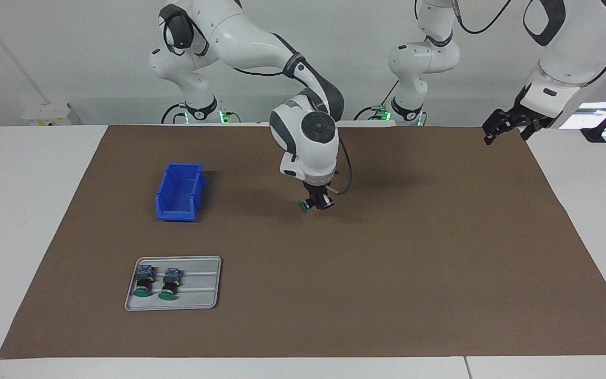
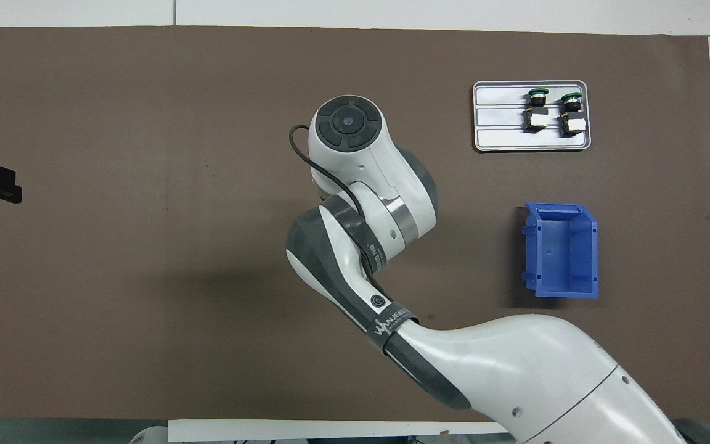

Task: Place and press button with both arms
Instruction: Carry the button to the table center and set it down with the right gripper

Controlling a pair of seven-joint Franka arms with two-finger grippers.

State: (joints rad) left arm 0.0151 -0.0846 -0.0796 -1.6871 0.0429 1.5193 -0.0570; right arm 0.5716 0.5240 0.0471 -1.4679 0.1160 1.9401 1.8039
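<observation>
Right end effector (image 1: pixel 315 204): pinching button (image 1: pixel 304 207), over mid-bench.
Left end effector (image 1: pixel 504 126): spread, waiting.
Remaining: place, press.

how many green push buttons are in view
3. Two green-capped push buttons lie side by side in the grey metal tray; one is held by the right gripper above the brown mat.

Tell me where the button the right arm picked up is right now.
In the facing view the button hangs in the right gripper, held above the brown mat near the table's middle, beside the blue bin.
</observation>
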